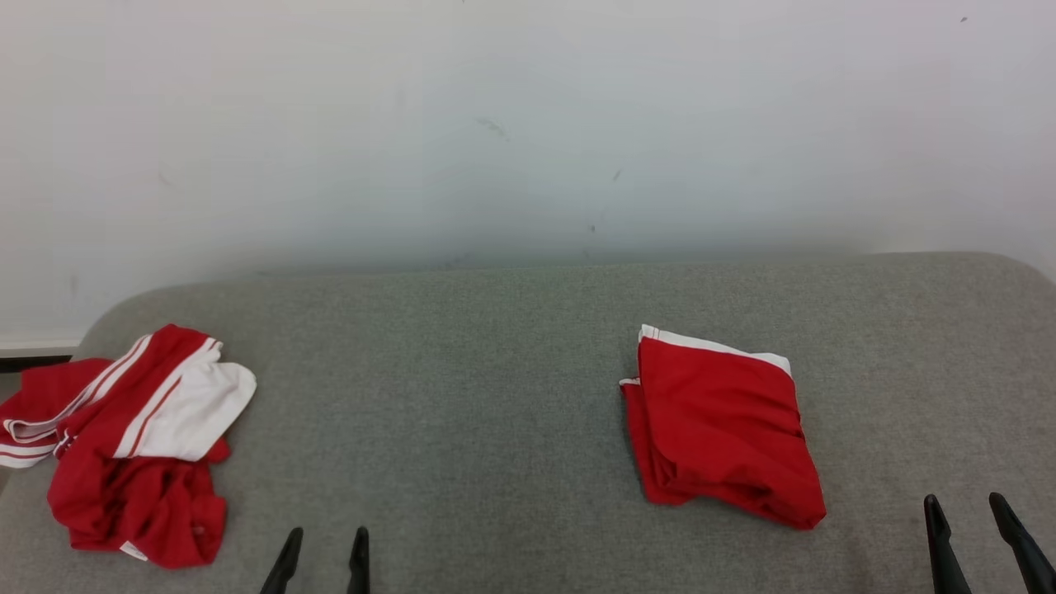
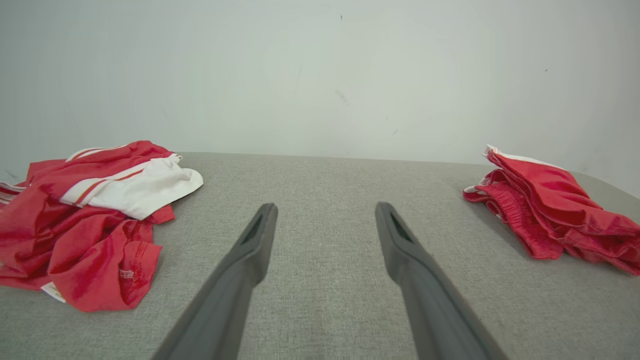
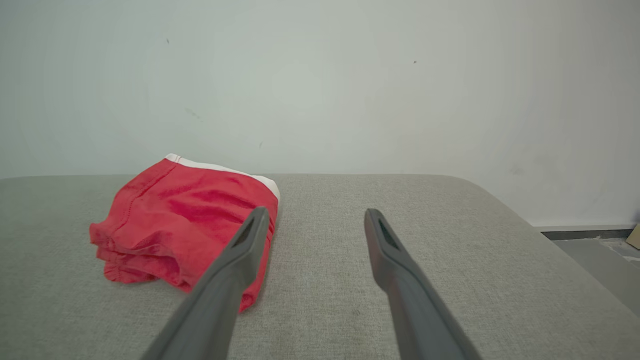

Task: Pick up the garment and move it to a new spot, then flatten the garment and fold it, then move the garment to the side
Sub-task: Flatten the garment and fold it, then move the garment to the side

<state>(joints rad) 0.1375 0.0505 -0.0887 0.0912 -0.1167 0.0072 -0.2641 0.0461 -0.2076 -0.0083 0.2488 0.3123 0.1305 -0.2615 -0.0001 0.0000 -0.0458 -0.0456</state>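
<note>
Two red garments lie on the grey cushion point(image 1: 495, 371), one at each end, and both grippers are empty.

Here is what could go wrong, from left to right. The crumpled garment point(image 1: 136, 445) sits at the far left, right by the cushion's rounded edge, so a clumsy tug could drag it off the side. It is bunched in many layers. A pinch might catch only one thin layer, and the rest would hang and twist. The left gripper point(image 1: 327, 535) is just to the right of it, near the front edge, with its fingers spread wide apart and holding nothing. Further right lies the folded garment point(image 1: 718, 429). I think that one is already done, and a sweeping arm could knock its fold loose. The right gripper point(image 1: 964, 499) is to the right of it, fingers also wide apart, with nothing between them.

Now how the cloth looks. The crumpled garment is shiny red with a white panel and thin red-and-white stripes on top. It is all wrinkled, and a small white tag peeks out at the bottom. It looks thin and slippery. The folded garment is a neat, thick red bundle with a white band along its far edge — well apart from the messy one.
</note>
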